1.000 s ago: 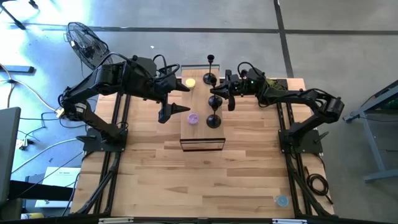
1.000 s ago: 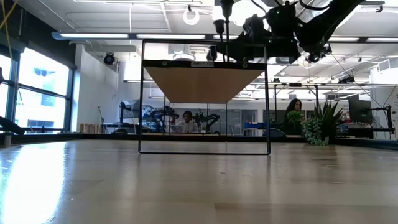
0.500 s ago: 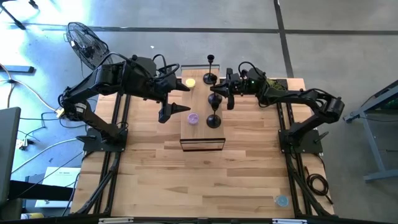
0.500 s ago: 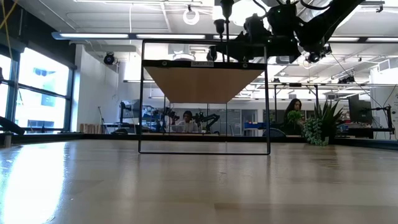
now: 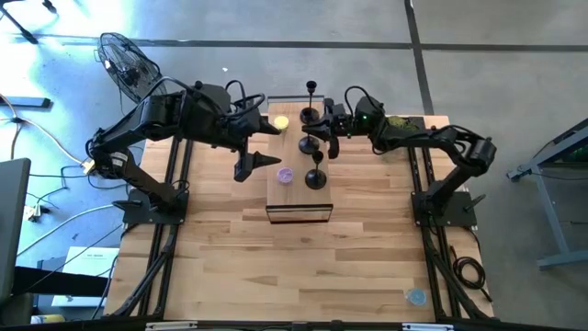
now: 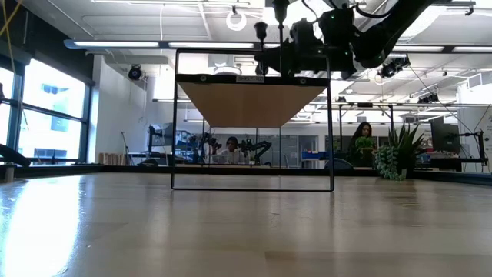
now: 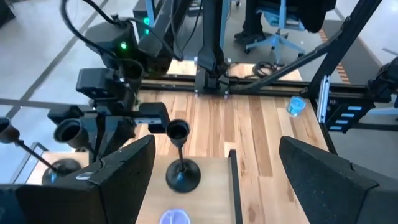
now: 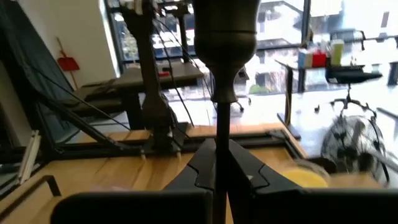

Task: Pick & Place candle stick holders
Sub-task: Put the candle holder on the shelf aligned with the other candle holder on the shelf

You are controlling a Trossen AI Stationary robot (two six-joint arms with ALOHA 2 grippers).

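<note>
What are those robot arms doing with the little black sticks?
The right gripper is shut on one black candle holder, pinching its thin stem above the small wooden stand. Another holder stands on that stand, and a third stands at the far end. The left gripper hangs open beside the stand, waiting, holding nothing.

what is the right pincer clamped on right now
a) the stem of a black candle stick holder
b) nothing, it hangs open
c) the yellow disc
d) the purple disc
a: in the right wrist view the right pincer has its fingers closed around the thin stem of a candle stick holder, whose cup rises above them.
</note>
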